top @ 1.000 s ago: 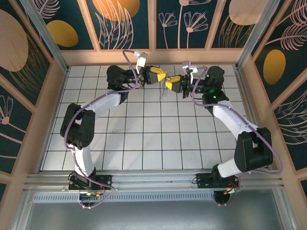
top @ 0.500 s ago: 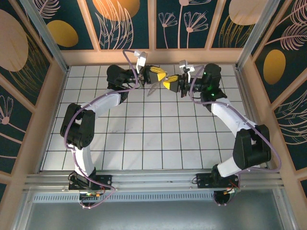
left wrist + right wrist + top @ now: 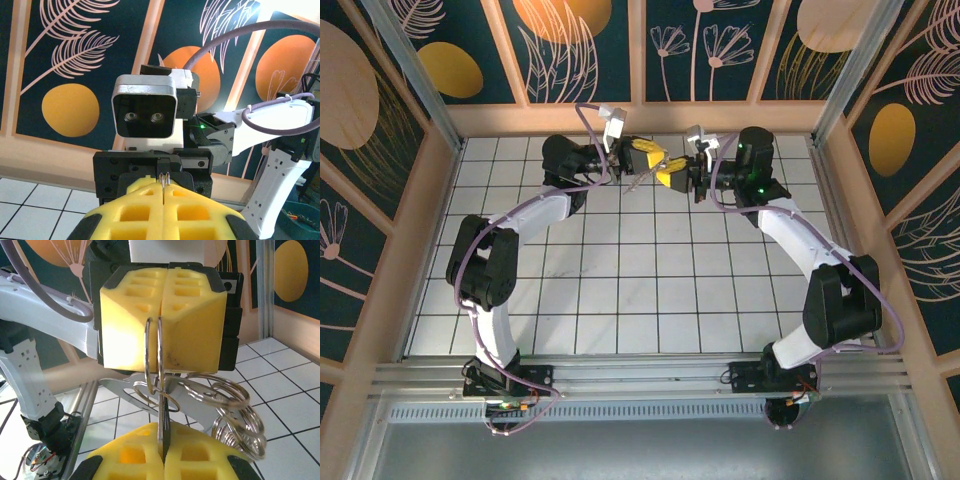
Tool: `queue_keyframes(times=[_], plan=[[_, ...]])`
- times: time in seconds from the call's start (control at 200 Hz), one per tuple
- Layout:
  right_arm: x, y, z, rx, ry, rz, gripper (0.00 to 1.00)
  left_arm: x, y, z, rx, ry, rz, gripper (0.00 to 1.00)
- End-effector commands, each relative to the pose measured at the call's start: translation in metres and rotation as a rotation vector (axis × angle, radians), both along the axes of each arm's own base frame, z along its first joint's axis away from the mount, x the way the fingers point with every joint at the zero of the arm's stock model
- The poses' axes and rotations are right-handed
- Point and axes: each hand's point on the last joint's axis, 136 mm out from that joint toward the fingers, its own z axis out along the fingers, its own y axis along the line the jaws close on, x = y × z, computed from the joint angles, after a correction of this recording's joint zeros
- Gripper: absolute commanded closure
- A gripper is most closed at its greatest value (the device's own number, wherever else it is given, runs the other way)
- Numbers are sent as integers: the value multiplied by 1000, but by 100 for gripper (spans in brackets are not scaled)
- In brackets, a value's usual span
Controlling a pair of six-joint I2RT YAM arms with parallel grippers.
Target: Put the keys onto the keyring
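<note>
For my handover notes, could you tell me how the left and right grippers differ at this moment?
The left gripper is shut on the keyring, a double wire loop standing upright; the right gripper is shut on what looks like a dark slim key seen edge-on. From above, the left gripper sits slightly farther from the arm bases than the right gripper. Both have yellow pads, closed, facing each other closely.
</note>
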Motion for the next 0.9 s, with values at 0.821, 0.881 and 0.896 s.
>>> queue_keyframes(times=[0.821,0.881,0.896], plan=[[0,-22,-4,-18,51,-83,71,-9,-5,23,-51,-82,5,100],[-2,-28,0,-7,43,-117,68,-9,-5,24,-51,-80,8,100],[-2,-30,1,-5,43,-129,67,-8,-5,23,-50,-79,10,100]])
